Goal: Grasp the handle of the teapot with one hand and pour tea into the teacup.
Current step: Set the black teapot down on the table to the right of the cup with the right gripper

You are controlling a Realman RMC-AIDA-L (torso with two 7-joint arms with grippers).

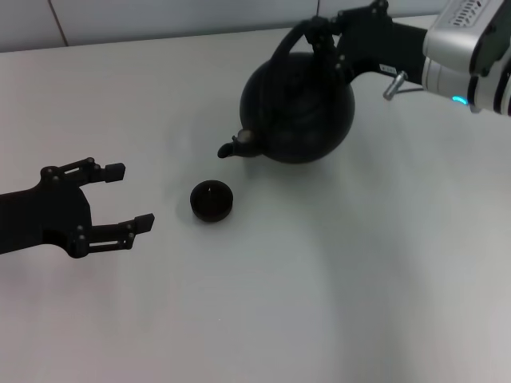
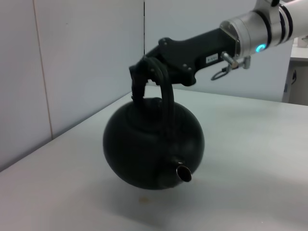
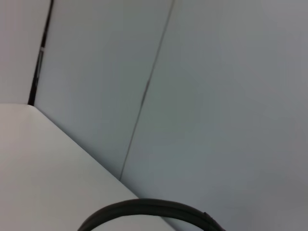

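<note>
Grippers: right gripper [image 1: 323,36] clenches one teapot's [image 1: 299,108] handle [image 1: 299,32]; left gripper [image 1: 128,195] released, near one teacup [image 1: 211,199].

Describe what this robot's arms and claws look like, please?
Both claws are matte black, skeletal two-fingered grippers: left gripper, right gripper. The right arm's silver-white ribbed casing bears a glowing blue-green light; the black gripper body has a small white label and a metal loop fitting.

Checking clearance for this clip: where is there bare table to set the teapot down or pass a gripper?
Free: the wide stretch nearer the robot than the teacup, and the table under the right arm. Crowded: the gap between the teapot spout and teacup. The open left gripper sits left of the cup; the right gripper holds the handle.
</note>
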